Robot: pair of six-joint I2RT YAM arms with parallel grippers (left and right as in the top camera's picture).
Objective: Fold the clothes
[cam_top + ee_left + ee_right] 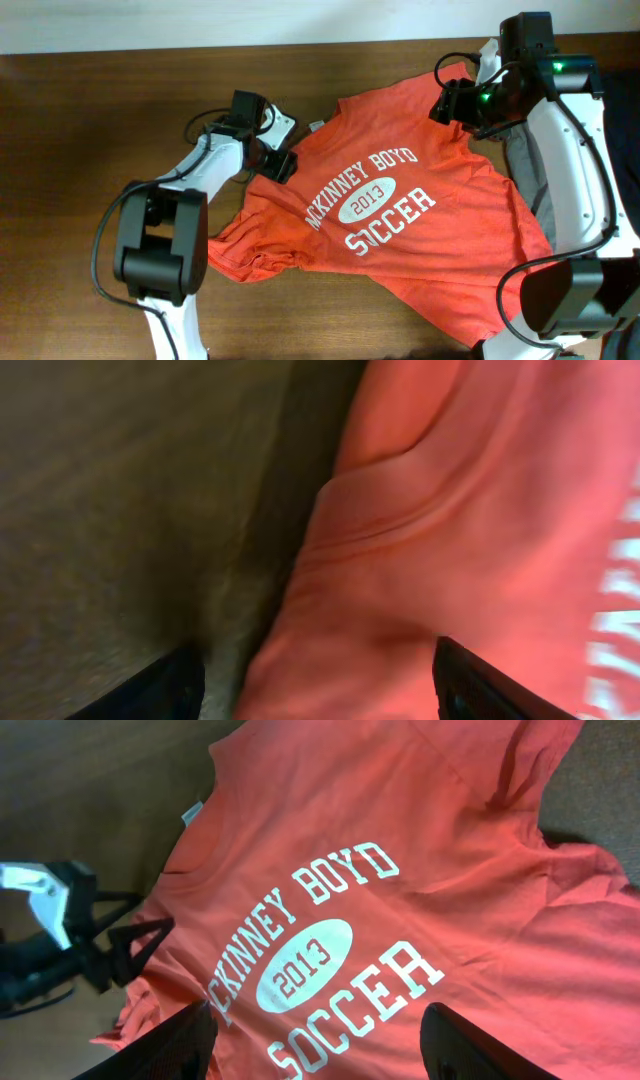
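The clothes are one orange-red T-shirt (400, 210) lying mostly flat on the wooden table, its white "McKinney Boyd 2013 Soccer" print facing up. Its lower left part is bunched and creased. My left gripper (277, 162) is low at the shirt's left sleeve edge. In the left wrist view it (320, 690) is open, with the fabric edge (330, 610) lying between the wide-set fingers (165, 685). My right gripper (452, 104) hovers over the right shoulder. From the right wrist it (320, 1045) is open above the print (330, 960), nothing in it.
A grey cloth (530, 170) lies by the right arm's base. Bare wooden table (80, 120) spreads left of the shirt. The shirt's hem reaches close to the front table edge at bottom right. The left arm (60, 920) shows in the right wrist view.
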